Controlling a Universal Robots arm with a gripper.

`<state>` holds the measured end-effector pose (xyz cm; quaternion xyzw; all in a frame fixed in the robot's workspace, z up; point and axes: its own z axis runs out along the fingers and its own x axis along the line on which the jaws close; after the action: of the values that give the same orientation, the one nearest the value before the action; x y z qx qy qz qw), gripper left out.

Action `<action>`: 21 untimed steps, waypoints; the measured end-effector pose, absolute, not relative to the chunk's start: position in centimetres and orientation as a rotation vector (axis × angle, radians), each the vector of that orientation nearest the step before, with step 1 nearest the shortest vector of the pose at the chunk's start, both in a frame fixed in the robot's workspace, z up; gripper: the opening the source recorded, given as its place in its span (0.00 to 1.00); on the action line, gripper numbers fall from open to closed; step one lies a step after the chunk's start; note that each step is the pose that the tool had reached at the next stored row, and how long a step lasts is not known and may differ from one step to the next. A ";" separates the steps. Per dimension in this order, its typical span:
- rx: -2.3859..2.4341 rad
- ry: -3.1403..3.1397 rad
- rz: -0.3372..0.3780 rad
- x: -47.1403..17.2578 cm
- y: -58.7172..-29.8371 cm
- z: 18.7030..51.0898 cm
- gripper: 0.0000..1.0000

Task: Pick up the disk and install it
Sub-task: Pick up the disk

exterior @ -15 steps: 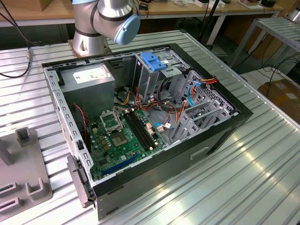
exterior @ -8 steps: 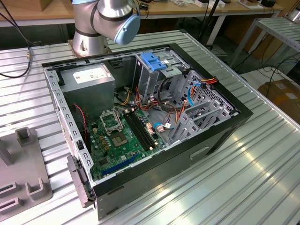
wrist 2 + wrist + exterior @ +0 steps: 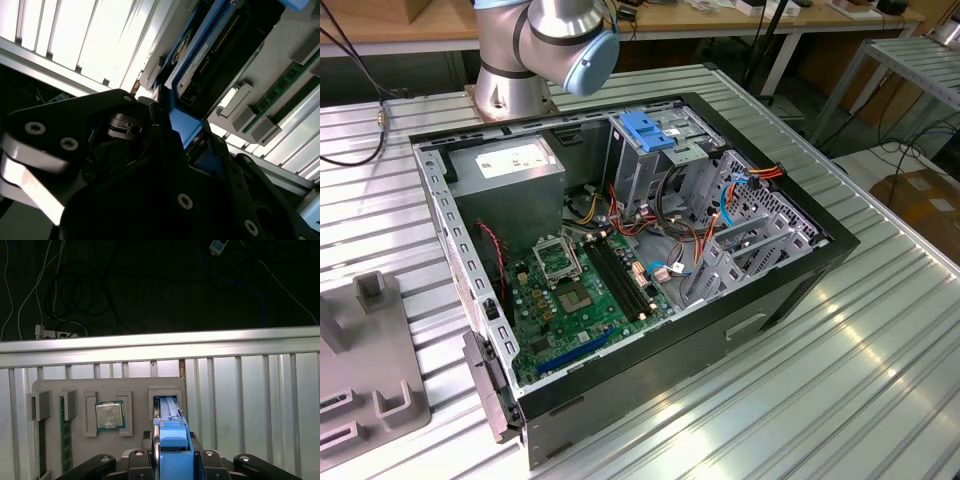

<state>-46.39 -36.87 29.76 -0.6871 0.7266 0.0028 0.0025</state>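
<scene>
Exterior view: the arm (image 3: 545, 40) stands at the far edge of a ribbed metal table (image 3: 840, 380). An open computer case (image 3: 720, 350) lies on its side in the middle, with the green motherboard (image 3: 585, 300) exposed. A metal drive cage (image 3: 640, 175) inside it carries a blue latch (image 3: 650, 130) on top. A grey holder (image 3: 370, 370) sits on the table at the exterior view's left, apart from the case. First wrist view: the gripper (image 3: 173, 440) hangs over the holder (image 3: 135, 385), which carries a processor chip (image 3: 109, 415) and a memory stick (image 3: 63, 432) in separate pockets. The disk (image 3: 169, 407) stands on edge in a further pocket. The black fingers sit narrow and clamp its blue rail from both sides. Second wrist view: the gripper (image 3: 182, 132) pinches the blue rail, and the dark body of the disk (image 3: 215, 60) extends away from it. The green memory stick (image 3: 280, 87) lies beside it.
</scene>
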 end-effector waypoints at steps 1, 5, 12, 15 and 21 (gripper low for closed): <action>-2.155 2.279 0.009 -46.4 -36.9 29.8 0.37; -2.155 2.279 0.009 -46.4 -36.9 29.8 0.37; -2.155 2.279 0.009 -46.4 -36.9 29.7 0.37; -2.155 2.279 0.009 -46.4 -36.9 29.7 0.37; -2.155 2.279 0.009 -46.4 -36.9 30.1 0.37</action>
<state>-46.41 -36.87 30.10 -0.6871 0.7266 0.0028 0.0025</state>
